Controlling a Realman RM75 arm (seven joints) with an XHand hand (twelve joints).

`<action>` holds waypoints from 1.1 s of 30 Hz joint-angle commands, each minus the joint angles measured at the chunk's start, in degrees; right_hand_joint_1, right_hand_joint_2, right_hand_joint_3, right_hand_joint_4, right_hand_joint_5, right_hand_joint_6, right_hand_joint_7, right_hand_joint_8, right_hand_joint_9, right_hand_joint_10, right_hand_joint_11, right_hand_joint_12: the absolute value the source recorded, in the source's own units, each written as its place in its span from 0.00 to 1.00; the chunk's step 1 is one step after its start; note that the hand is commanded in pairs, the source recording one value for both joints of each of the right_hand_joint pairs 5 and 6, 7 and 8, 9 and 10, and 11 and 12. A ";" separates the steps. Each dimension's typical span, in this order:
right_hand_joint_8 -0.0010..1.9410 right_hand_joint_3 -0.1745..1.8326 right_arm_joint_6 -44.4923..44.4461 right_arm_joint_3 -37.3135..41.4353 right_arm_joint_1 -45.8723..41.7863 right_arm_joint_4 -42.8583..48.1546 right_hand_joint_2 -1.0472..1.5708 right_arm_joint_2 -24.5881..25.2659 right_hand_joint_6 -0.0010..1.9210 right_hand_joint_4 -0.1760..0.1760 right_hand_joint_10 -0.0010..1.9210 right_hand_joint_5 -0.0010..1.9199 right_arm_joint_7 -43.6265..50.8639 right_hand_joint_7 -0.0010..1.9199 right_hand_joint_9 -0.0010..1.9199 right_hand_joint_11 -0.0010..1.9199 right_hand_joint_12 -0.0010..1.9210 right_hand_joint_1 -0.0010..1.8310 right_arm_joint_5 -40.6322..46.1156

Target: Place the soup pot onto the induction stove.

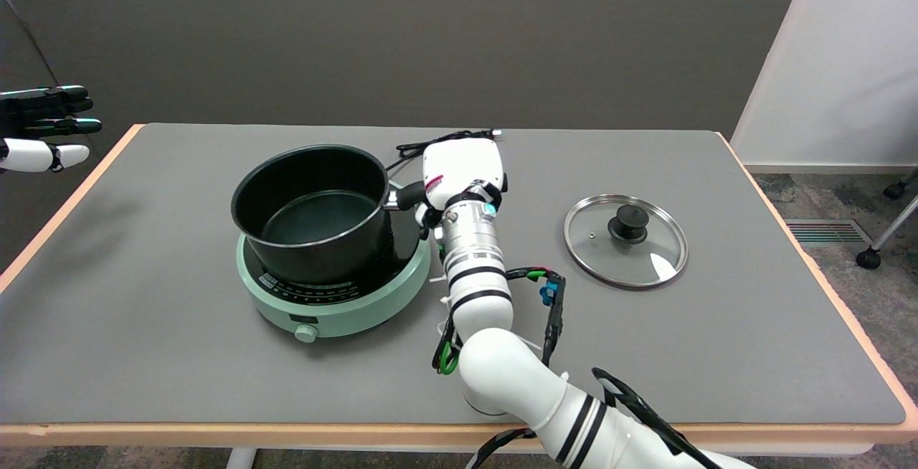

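A black soup pot [315,214] with no lid stands on the round mint-green induction stove [337,300], left of the table's middle. Its short black handle [405,196] sticks out to the right. My right hand [459,171] is wrapped around the end of that handle, seen from its white back, with the fingers hidden underneath. The right arm reaches in from the lower right.
A glass lid [625,239] with a black knob lies flat to the right of my arm. A black power cord [419,145] runs behind the stove. The idle left hand [43,132] hangs in the air at the upper left.
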State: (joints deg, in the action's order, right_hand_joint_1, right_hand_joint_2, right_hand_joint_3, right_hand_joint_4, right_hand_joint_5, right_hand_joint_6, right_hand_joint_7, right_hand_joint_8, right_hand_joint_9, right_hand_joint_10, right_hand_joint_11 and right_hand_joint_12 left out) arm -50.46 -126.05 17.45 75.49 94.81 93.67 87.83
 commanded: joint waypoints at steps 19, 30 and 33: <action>0.86 0.31 0.55 -0.74 0.09 -2.06 0.92 -0.50 0.87 0.26 0.87 0.87 -1.52 0.87 0.87 0.87 0.87 0.50 -1.75; 0.65 0.61 1.43 -0.82 -0.07 -2.06 0.81 -0.50 0.65 0.34 0.65 0.65 -1.52 0.65 0.65 0.65 0.65 0.50 -3.66; 0.63 0.64 1.44 -0.82 -0.15 -1.90 0.80 -0.51 0.64 0.36 0.64 0.64 -1.52 0.64 0.64 0.64 0.64 0.50 -3.66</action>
State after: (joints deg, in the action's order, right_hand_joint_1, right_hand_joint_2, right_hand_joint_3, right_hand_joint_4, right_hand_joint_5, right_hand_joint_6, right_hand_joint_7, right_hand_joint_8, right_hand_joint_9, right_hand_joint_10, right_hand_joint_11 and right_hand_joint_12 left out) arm -49.61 -126.65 17.45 73.54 94.44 92.24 85.37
